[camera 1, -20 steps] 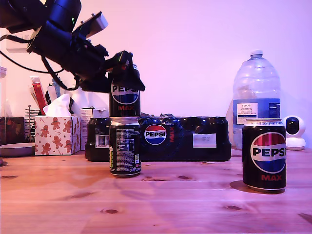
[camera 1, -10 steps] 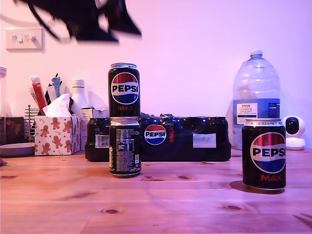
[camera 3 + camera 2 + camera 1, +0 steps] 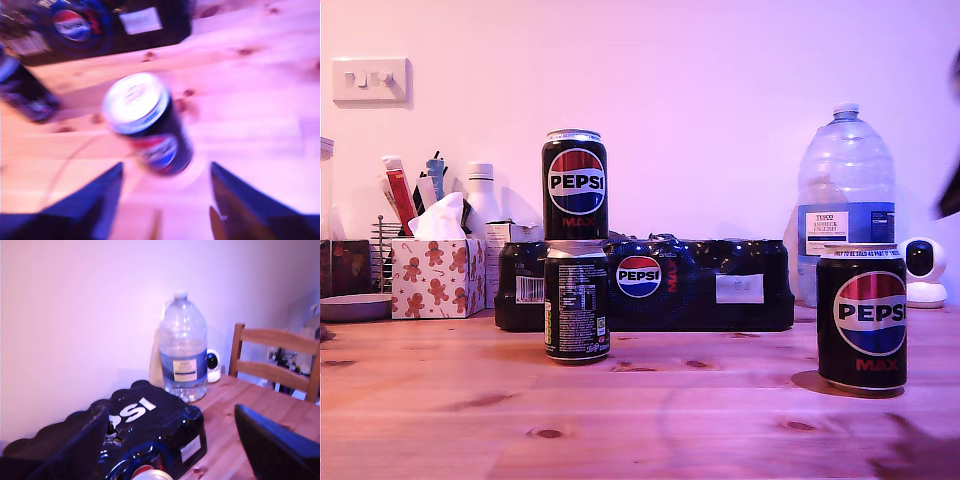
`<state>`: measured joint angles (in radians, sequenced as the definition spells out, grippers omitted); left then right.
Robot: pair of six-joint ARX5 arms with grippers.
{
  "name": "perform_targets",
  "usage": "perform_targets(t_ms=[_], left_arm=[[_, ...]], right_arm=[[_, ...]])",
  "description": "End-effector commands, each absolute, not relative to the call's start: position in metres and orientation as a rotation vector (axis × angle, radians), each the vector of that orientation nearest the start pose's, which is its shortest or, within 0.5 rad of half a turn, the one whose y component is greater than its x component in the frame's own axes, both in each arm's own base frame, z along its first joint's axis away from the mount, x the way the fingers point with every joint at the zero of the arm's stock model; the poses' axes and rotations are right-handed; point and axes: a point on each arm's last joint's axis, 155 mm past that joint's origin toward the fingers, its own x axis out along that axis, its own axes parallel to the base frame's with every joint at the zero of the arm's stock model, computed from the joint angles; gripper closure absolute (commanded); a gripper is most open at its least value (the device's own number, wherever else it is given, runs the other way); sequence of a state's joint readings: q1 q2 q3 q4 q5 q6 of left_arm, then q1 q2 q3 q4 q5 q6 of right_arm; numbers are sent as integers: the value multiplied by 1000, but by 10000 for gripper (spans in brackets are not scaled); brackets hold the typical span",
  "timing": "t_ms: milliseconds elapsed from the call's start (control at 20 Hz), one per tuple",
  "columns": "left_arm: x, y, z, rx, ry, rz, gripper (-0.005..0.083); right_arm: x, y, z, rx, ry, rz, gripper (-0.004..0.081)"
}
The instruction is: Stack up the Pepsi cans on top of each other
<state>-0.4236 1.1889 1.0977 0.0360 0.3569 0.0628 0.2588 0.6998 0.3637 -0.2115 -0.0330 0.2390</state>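
Two Pepsi cans stand stacked left of centre in the exterior view, the upper can (image 3: 575, 185) upright on the lower can (image 3: 577, 300). No gripper touches them. A third Pepsi can (image 3: 861, 317) stands alone on the wooden table (image 3: 700, 420) towards the exterior view's right. My second gripper (image 3: 162, 200) hangs open above that can (image 3: 147, 125), which lies between and ahead of its spread fingers (image 3: 95, 200); the view is blurred. My first gripper (image 3: 165, 460) is open, one finger (image 3: 280, 450) showing, with a can's silver rim (image 3: 150, 474) just below it. It is out of the exterior view.
A black shrink-wrapped multipack (image 3: 700, 285) lies behind the stack, a big water bottle (image 3: 845, 200) and a small white camera (image 3: 923, 272) behind the third can. A gingerbread-print tissue box (image 3: 435, 275) stands at the exterior view's left. A dark arm part (image 3: 950, 195) shows at its right edge. A wooden chair (image 3: 272, 362) stands beyond the table.
The gripper that held the upper can let go, rose and left the exterior view. The can stays on the lower one. A dark arm part has come in at the right edge.
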Motion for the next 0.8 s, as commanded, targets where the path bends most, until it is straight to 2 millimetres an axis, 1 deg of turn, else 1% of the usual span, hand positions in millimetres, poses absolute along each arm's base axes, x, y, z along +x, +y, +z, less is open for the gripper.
perform_targets(t_ms=[0, 50, 150, 200, 250, 350, 450, 550, 650, 750], left_arm=[[348, -226, 370, 62, 54, -772, 134], [347, -223, 367, 67, 70, -760, 237], [342, -221, 357, 93, 111, -762, 581], [339, -220, 353, 104, 128, -764, 739], [338, -219, 350, 116, 139, -765, 787], [335, -217, 346, 117, 164, -766, 739], [330, -216, 340, 118, 196, -767, 735], [326, -214, 331, 120, 238, -768, 735], [322, -212, 322, 121, 280, -771, 731], [316, -212, 321, 122, 293, -777, 730]], right_arm=[[278, 84, 110, 120, 572, 240, 187], [282, 89, 109, 90, 559, 261, 187], [285, 102, 104, 46, 526, 315, 187], [285, 107, 101, 10, 502, 340, 187], [285, 110, 98, -2, 474, 357, 187], [281, 114, 89, -5, 439, 374, 187], [280, 109, 86, -25, 376, 362, 187], [280, 102, 87, -49, 320, 335, 187], [282, 103, 92, -54, 282, 338, 187], [285, 104, 95, -51, 268, 338, 187]])
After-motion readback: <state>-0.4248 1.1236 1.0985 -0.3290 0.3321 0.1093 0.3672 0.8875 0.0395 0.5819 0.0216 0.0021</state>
